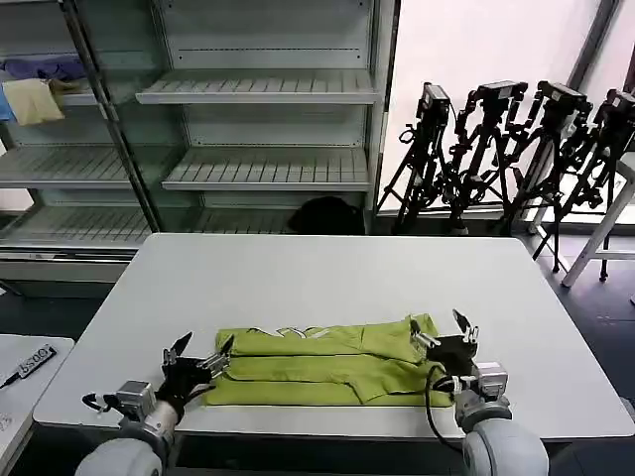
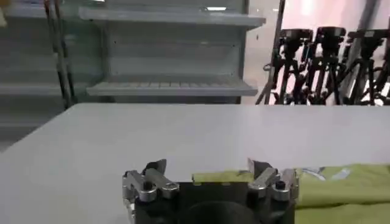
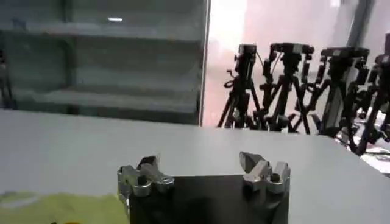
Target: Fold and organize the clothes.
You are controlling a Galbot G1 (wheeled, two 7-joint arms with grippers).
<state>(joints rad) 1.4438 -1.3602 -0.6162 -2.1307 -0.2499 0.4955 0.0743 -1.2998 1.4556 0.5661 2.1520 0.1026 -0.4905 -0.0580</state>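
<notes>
The lime yellow-green T-shirt [image 1: 327,365] lies folded into a long band near the table's front edge, a bit of white print showing along its far side. My left gripper [image 1: 202,351] is open at the band's left end, and that end's edge [image 2: 222,177] shows between its fingers. At the band's right end my right gripper [image 1: 444,333] is open too, with only bare table between its fingers [image 3: 207,165]. In the right wrist view a corner of the shirt [image 3: 55,207] lies beside the gripper.
The white table [image 1: 327,273] is bare behind the shirt. Metal shelving [image 1: 258,129] stands at the back, with a pale yellow cloth [image 1: 32,99] and a blue-purple cloth [image 1: 45,67] on it. Black tripods [image 1: 506,149] are at the back right. A small side table [image 1: 25,372] is at the left.
</notes>
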